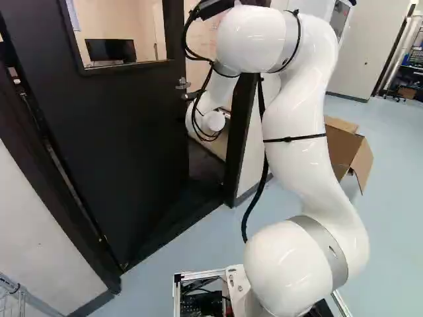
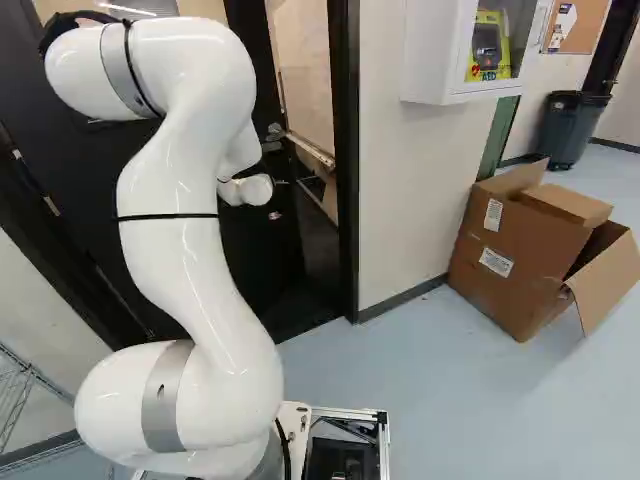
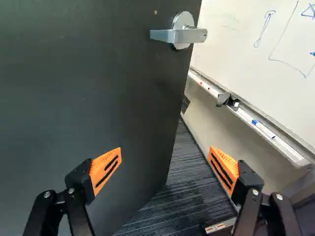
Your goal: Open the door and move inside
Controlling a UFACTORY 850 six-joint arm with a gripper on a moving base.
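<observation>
my black orange-padded gripper (image 3: 165, 152) spread wide, flat black door (image 3: 93, 93) partway open ahead, silver metal lever handle (image 3: 179, 35) on it, white rectangular whiteboard (image 3: 236, 54) beyond, dark striped floor (image 3: 179, 196), probably carpet

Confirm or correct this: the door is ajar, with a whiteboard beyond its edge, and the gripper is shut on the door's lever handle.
Wrong about the gripper: the wrist view shows its fingers spread open, with the lever handle ahead of them, untouched. The door is ajar, the whiteboard beyond its edge.
</observation>
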